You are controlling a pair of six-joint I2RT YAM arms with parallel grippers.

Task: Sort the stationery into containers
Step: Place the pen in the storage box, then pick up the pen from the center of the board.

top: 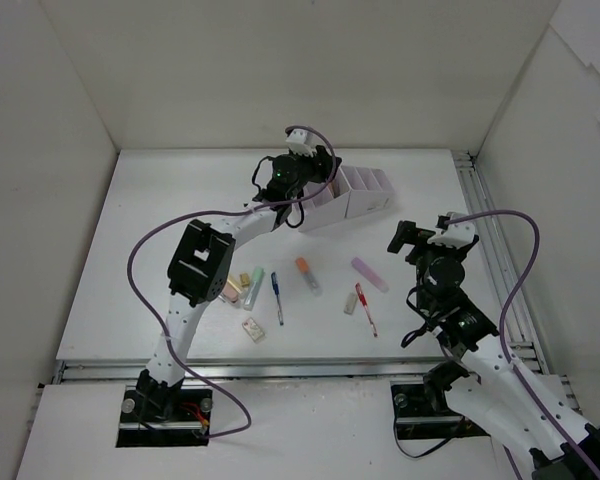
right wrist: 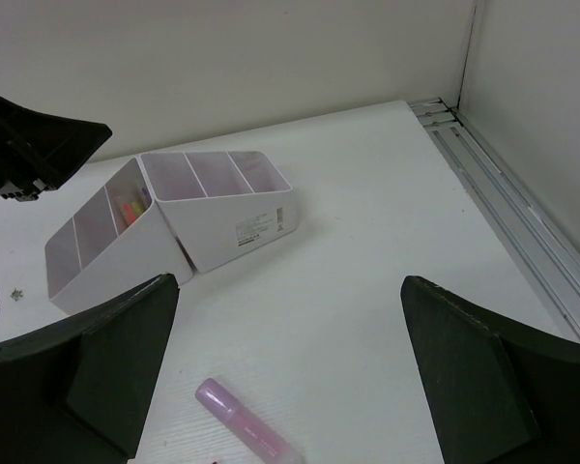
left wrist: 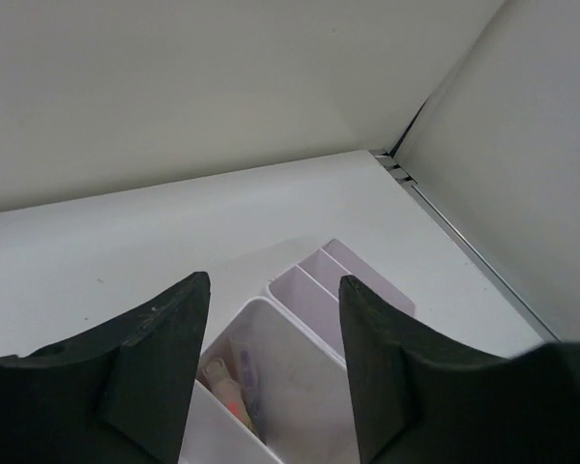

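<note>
Right wrist: white-and-lilac stepped organizer (right wrist: 237, 227)

The white-and-lilac stepped plastic organizer (top: 355, 195) stood at the far middle of the white table (top: 160, 200). Before it, left to right, lay a green marker (top: 252, 287), blue pen (top: 277, 297), orange-capped marker (top: 307, 274) and red pen (top: 365, 308), with a lilac marker (top: 369, 273) just behind that.

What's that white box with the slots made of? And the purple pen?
The box looks like smooth matte plastic: thin, even walls, rounded corners. The lilac marker seems plastic too, slightly glossy, with a pale sheen.
</note>
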